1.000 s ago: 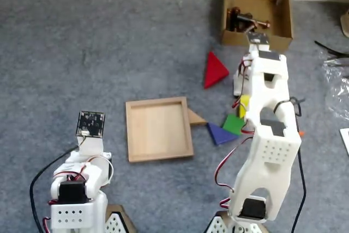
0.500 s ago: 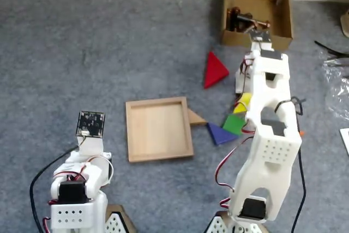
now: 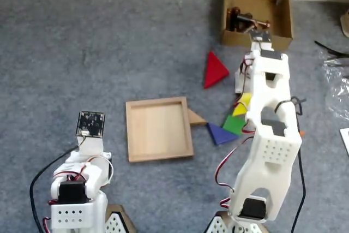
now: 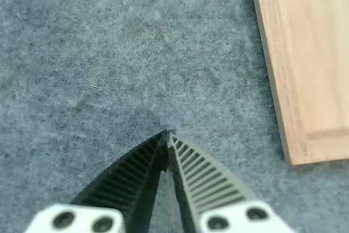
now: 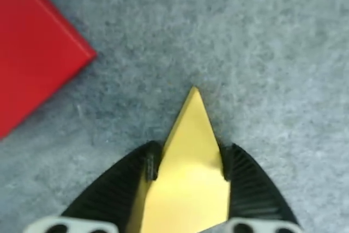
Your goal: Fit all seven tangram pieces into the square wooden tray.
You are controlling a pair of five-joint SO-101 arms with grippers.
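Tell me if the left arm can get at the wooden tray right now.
Probably yes: the left gripper, shut and empty, hangs over bare carpet beside the wooden tray, with nothing lying between them.

Right arm (image 3: pixel 267 107), high view: wrist end displaced slightly forward over last second, toward open cardboard box (image 3: pixel 256 12) ahead of gripper; nearly all displacement in first half-second. Yellow triangular tangram piece (image 5: pixel 188 189), clamped between jaws of right gripper (image 5: pixel 191 148), carried along; larger part of it now exposed beside arm.
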